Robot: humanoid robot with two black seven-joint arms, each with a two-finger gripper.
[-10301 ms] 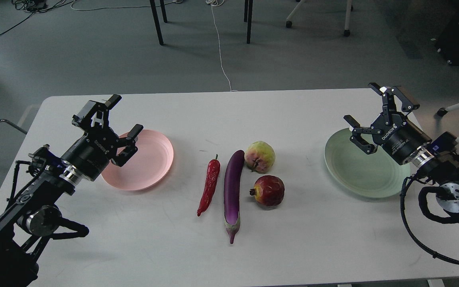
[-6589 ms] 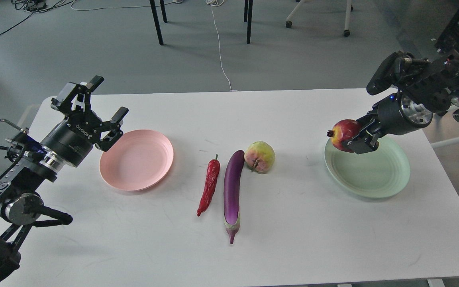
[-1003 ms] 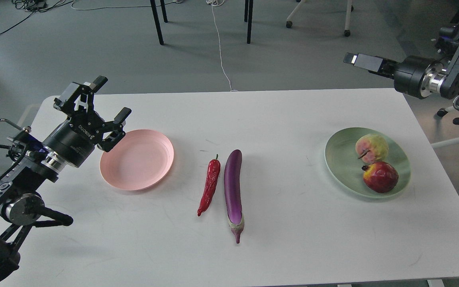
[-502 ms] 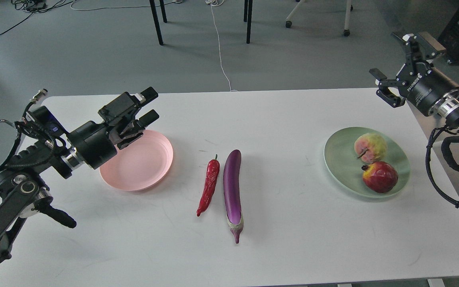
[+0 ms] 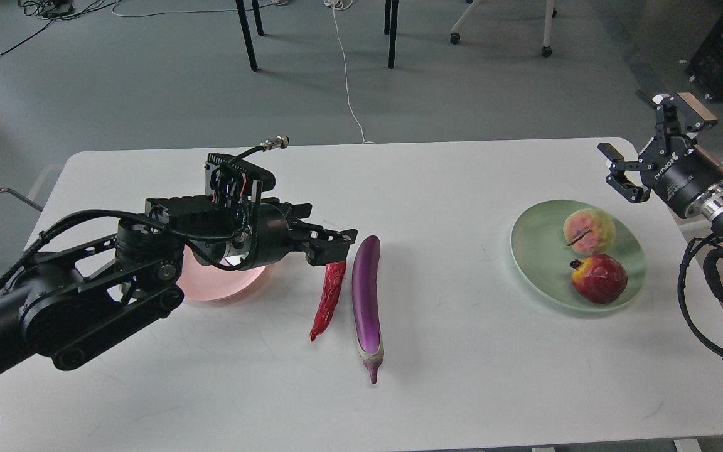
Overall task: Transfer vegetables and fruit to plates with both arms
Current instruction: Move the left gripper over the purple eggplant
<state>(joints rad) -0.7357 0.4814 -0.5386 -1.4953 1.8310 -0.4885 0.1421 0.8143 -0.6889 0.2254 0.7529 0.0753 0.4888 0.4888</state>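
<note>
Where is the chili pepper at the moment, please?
In the head view, the chili lies on the table near its centre, just left of the eggplant, its far end under the left tool.

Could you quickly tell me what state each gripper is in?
Left gripper: over the chili pepper; grip cannot be told.
Right gripper: open, holding nothing.

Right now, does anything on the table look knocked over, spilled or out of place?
Nothing stands out. The pomegranate and yellow-green fruit sit in the mint plate; the chili and eggplant lie side by side on the table.
</note>
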